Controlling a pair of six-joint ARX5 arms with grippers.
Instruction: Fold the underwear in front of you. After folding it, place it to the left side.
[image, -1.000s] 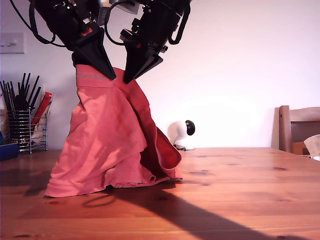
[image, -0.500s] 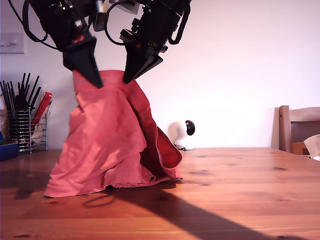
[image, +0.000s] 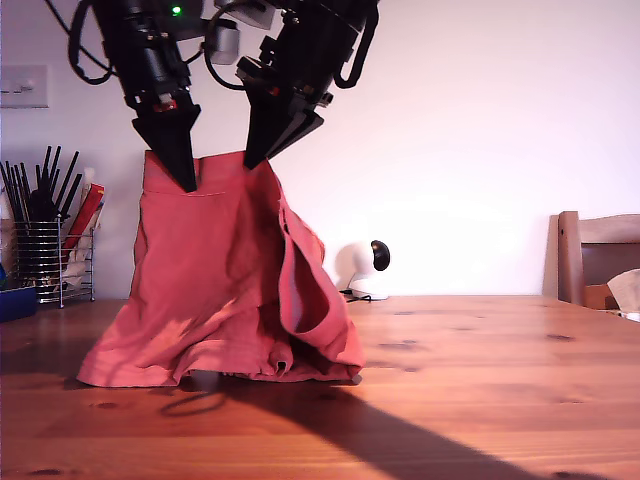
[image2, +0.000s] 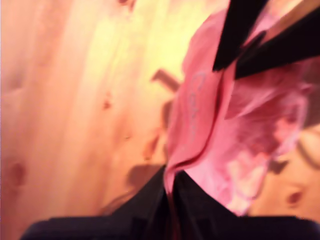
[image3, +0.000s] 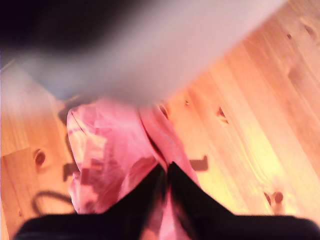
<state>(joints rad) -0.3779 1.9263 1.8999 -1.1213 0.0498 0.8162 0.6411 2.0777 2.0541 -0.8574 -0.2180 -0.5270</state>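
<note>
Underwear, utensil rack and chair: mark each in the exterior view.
underwear (image: 215, 280), exterior view, middle of its hanging front panel.
utensil rack (image: 45, 262), exterior view, wire wall at the view's left.
chair (image: 597, 255), exterior view, wooden backrest at the view's right.

Home kitchen: utensil rack (image: 45, 262), wooden table (image: 480, 380)

wooden table (image: 480, 400), utensil rack (image: 45, 262), chair (image: 598, 262)

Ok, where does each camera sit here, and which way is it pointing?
Exterior view: low at table level, facing the wall; two arms hold the underwear up by its top.
First wrist view: above, looking down along my first gripper, shut on the underwear.
Second wrist view: above, looking down along my second gripper, shut on it.
All share the underwear and the table.
</note>
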